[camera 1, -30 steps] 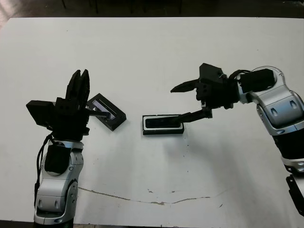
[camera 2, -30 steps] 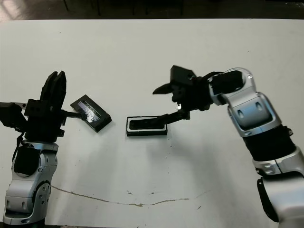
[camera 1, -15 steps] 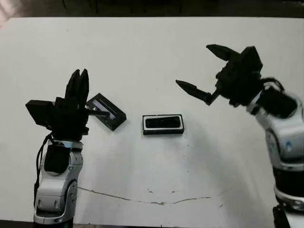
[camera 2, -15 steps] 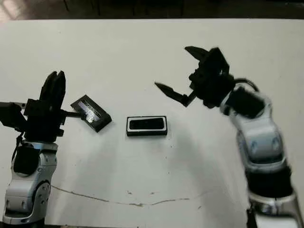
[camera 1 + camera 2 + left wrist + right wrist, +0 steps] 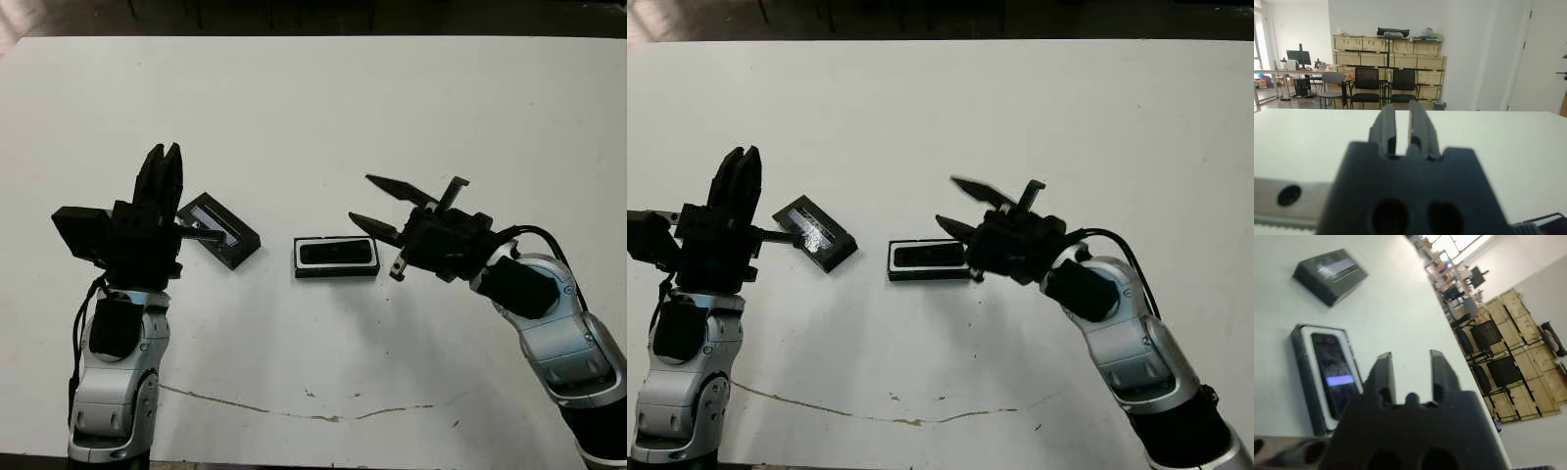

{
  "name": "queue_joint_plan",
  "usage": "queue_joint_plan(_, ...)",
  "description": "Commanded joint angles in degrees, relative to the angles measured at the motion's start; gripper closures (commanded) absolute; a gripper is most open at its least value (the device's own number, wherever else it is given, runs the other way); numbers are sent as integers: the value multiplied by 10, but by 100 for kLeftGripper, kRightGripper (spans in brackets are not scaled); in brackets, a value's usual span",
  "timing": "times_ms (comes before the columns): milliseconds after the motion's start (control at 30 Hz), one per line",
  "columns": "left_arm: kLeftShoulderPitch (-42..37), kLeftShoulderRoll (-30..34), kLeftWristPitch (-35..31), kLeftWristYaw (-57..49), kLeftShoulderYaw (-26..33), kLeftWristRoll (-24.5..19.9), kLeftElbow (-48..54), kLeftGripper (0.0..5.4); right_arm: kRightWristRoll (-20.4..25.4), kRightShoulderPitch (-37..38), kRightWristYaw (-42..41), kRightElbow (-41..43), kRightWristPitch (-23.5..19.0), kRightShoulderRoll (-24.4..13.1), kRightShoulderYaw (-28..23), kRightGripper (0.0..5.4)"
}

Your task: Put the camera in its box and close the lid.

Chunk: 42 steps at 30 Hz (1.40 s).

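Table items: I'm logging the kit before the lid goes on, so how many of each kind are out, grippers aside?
Camera: 1, lying in the box
Box: 1
Lid: 1, off the box, beside the left gripper
Total: 3

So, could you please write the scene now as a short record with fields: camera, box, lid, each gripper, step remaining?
camera: lying inside the box, screen glowing
box: on the table, uncovered
lid: flat on the table, apart from the box, on the robot's left
left gripper: raised beside the lid, holding nothing
right gripper: open, empty, beside the box
step remaining: put the lid on the box
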<state>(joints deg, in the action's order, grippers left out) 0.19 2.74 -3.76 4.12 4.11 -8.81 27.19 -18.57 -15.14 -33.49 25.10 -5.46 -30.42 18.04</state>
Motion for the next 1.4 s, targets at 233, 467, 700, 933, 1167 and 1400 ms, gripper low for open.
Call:
queue_joint_plan(233,17,7,-7,3,1,1,2,540,-35,-15,-59,-31,-32,-22,20,539)
queue_joint_plan(467,17,5,-12,2,0,-3,3,540,-57,-12,-72,-58,-20,-26,34,539)
queue_joint_plan(700,16,3,-8,0,1,-2,0,540,-66,-1,-87,-71,-4,-36,46,539)
queue_joint_plan(933,12,4,-10,0,1,0,-1,540,-55,12,-110,-56,-2,-49,42,539)
queue_joint_plan(1167,9,5,-10,-1,4,1,-2,540,-36,19,-110,-53,-9,-43,20,539)
queue_joint_plan(1400,0,16,-11,0,11,8,-2,540,74,13,28,-48,-21,62,-106,539)
